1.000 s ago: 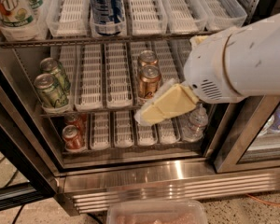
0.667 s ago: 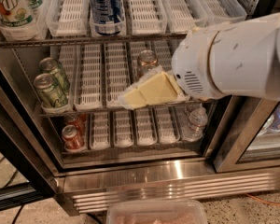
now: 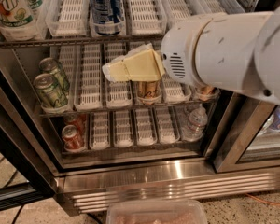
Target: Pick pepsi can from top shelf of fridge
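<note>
The pepsi can [image 3: 105, 7], blue with white print, stands at the front of a lane on the top shelf [image 3: 144, 13] of the fridge [image 3: 168, 183], just behind the dark front bar. My gripper [image 3: 115, 69], cream-coloured, points left in front of the middle rack, just below the top shelf's bar and a little below and right of the can. It touches nothing that I can see. My thick white arm [image 3: 224, 50] comes in from the right and hides the right part of the racks.
A 7UP bottle [image 3: 10, 8] stands top left. Green cans [image 3: 49, 88] sit left on the middle rack, bronze-gold cans [image 3: 147, 90] behind my gripper. Red cans [image 3: 73, 136] and a water bottle [image 3: 195, 121] are on the lower rack. A plastic tub [image 3: 156, 211] lies at the bottom.
My arm has moved left and up. The gripper has risen from the middle rack's front edge to just under the top shelf, closer to the pepsi can.
</note>
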